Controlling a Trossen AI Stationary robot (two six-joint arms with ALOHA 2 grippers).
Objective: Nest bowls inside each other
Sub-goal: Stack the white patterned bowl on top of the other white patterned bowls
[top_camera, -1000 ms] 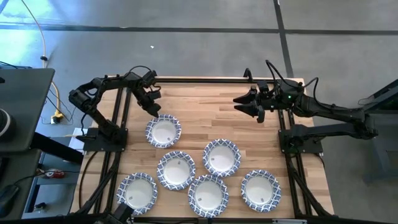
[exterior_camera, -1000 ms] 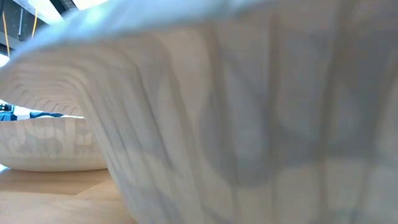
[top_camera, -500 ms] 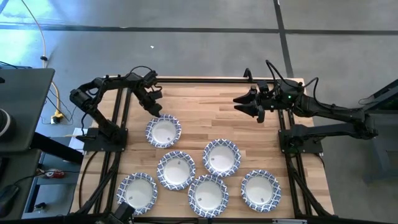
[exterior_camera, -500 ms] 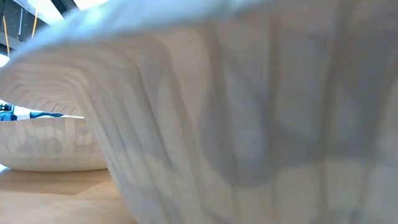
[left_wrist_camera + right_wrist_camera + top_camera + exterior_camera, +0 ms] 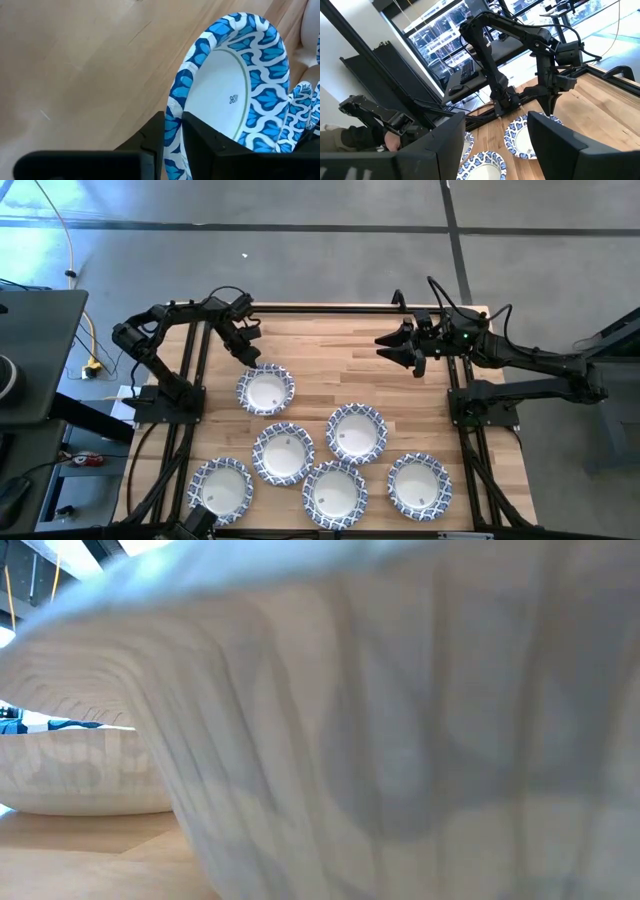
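Several blue-rimmed white bowls lie singly, right way up, on the wooden table (image 5: 330,350). The farthest-left bowl (image 5: 265,391) has my left gripper (image 5: 254,360) at its far-left rim, shut on it. The others sit nearer: one in the middle (image 5: 284,453), one to its right (image 5: 357,432), and three along the near edge (image 5: 222,487) (image 5: 335,492) (image 5: 420,485). My right gripper (image 5: 385,348) hangs open above the far right of the table, holding nothing. My left gripper pinches the bowl's patterned rim (image 5: 176,97) at its far-left side. One finger (image 5: 202,137) is inside the bowl and the other (image 5: 152,137) is outside. The fingers slant down from the table's far-left side. The rest of the bowl lies on the table.
A bowl's outer wall (image 5: 400,740) right at the low camera blocks most of that view, with another bowl (image 5: 80,770) beside it. Dark frame rails (image 5: 195,370) (image 5: 465,395) run along both table sides. Bare wood lies between the grippers at the far edge.
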